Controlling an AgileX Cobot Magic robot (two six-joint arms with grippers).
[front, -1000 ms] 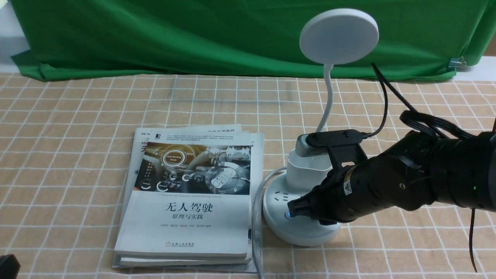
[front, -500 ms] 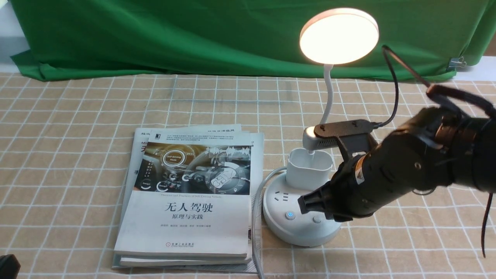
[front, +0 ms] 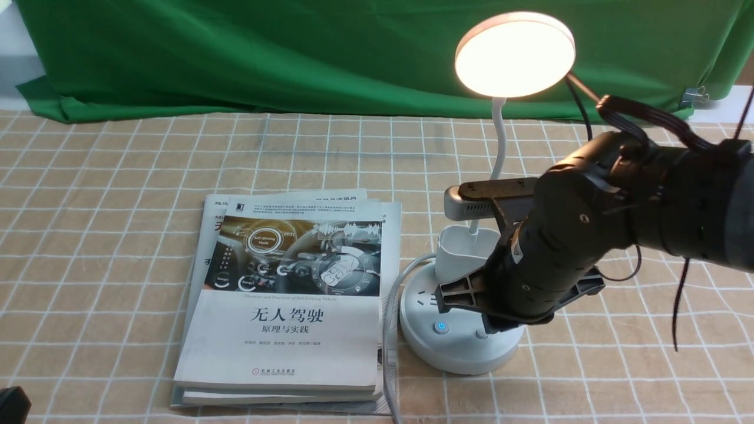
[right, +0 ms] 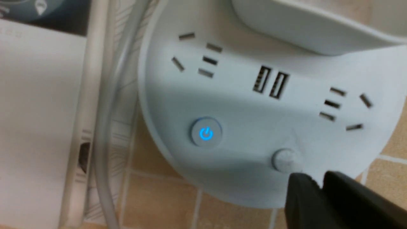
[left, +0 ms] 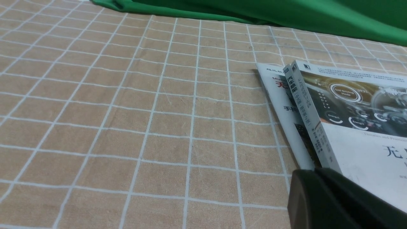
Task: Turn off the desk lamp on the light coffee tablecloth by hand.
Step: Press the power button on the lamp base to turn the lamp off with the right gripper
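Note:
The white desk lamp stands on the light coffee tablecloth [front: 118, 235], and its round head [front: 515, 53] glows warm. On its round base [front: 453, 353] a power button [front: 440, 327] shines blue, with a plain round button [front: 482, 334] to its right. My right gripper [front: 493, 325] hangs over the right side of the base. In the right wrist view its slightly open, empty fingertips [right: 313, 184] sit just beside the plain button [right: 285, 160], and the blue button [right: 206, 133] is farther off. My left gripper [left: 314, 173] is shut and empty, low by the books.
A stack of books [front: 288, 306] lies just left of the lamp base, with the lamp's white cable [front: 389, 330] running between them. A green backdrop cloth [front: 235, 53] hangs along the far edge. The lamp's cup holder [front: 465, 250] and gooseneck [front: 500, 153] rise behind my right wrist.
The lamp head went from unlit to lit. My right gripper lifted off the plain button, and its tips now sit just above it.

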